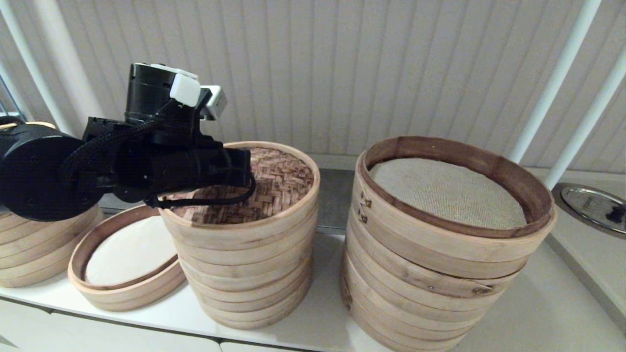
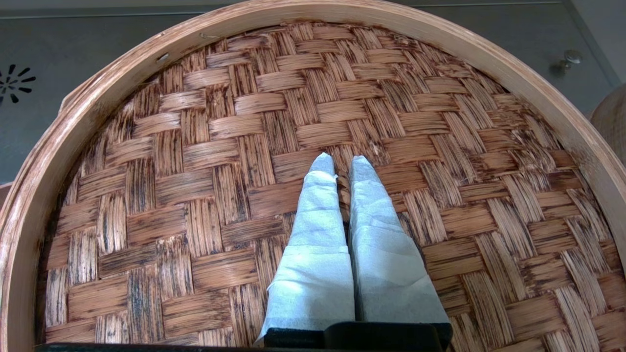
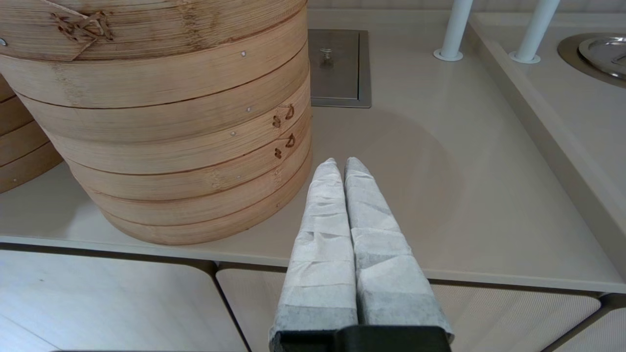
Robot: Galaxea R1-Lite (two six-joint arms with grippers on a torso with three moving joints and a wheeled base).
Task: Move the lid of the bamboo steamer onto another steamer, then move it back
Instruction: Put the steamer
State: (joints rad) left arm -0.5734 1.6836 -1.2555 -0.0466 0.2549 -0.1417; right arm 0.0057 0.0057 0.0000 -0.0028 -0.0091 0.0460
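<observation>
Your left pincer [image 2: 342, 164] sits pressed together at the centre of the lid [image 2: 205, 161], probably pinching its small loop, atop the tall stack [image 1: 244, 274]. The shallow steamer [image 1: 124, 266] lies beside it. Your right pincer [image 3: 341, 166] hangs closed by the worktop [image 3: 440, 195].

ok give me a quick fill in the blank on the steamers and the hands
1. The bamboo steamer lid sits on the tall ____ stack.
2. The left hand is over the lid with its fingers ____.
3. The single-tier steamer has a ____ liner.
4. The wide stack holds a ____ cloth liner.

Missing words: middle; shut; white; beige
</observation>
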